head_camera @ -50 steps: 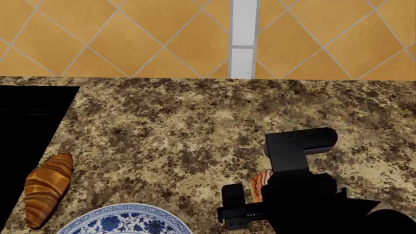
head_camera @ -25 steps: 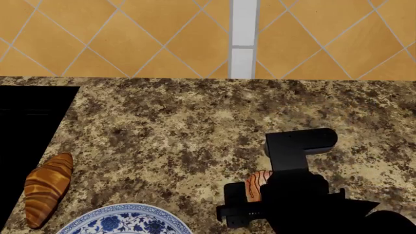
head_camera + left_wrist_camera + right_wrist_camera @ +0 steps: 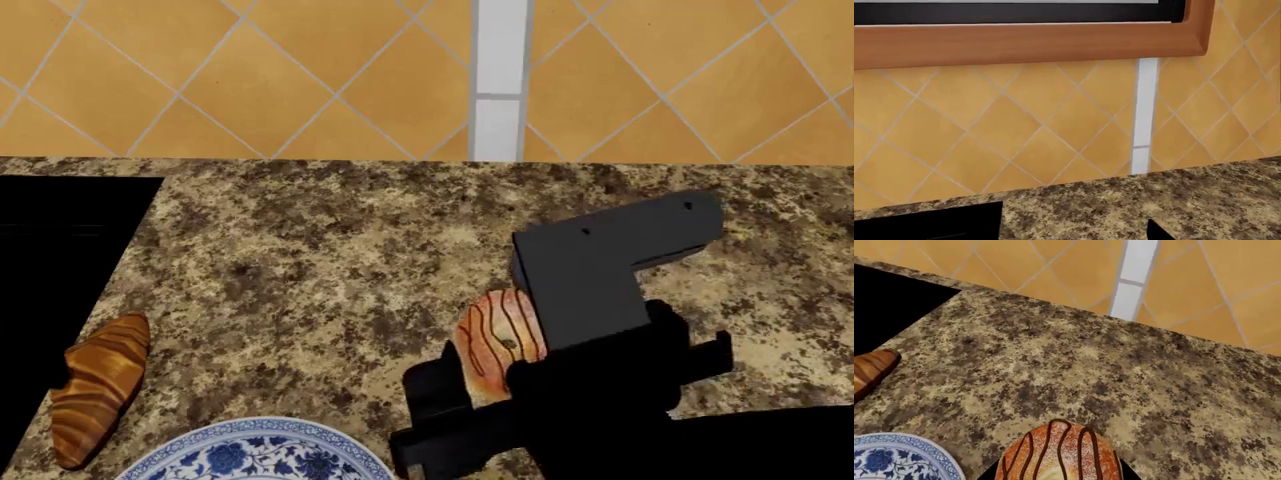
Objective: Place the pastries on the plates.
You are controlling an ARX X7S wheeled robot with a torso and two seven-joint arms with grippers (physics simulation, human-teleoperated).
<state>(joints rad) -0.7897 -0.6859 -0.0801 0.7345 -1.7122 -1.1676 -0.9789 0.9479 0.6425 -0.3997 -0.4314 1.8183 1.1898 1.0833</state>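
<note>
The round orange-tan cake (image 3: 497,338) with dark squiggle lines hangs above the speckled counter (image 3: 334,260), and my right gripper (image 3: 487,368) is shut on it. The right wrist view shows the cake (image 3: 1057,452) filling the space between the dark jaws of that gripper (image 3: 1057,476). The golden-brown croissant (image 3: 96,390) lies on the counter at the near left, and its tip (image 3: 871,370) shows in the right wrist view. A white plate with a blue floral rim (image 3: 254,455) sits at the front edge, left of the cake; its rim (image 3: 904,440) shows there too. The left wrist view shows only a small dark tip (image 3: 1157,232).
A black cooktop surface (image 3: 60,235) borders the counter on the left, beside the croissant. An orange tiled wall (image 3: 267,80) with a white strip (image 3: 501,70) closes the back. In the left wrist view a wooden frame (image 3: 1027,45) hangs on the wall above the counter.
My right gripper has risen from the counter with the cake in it and has shifted a little left. The croissant and plate have not moved.
</note>
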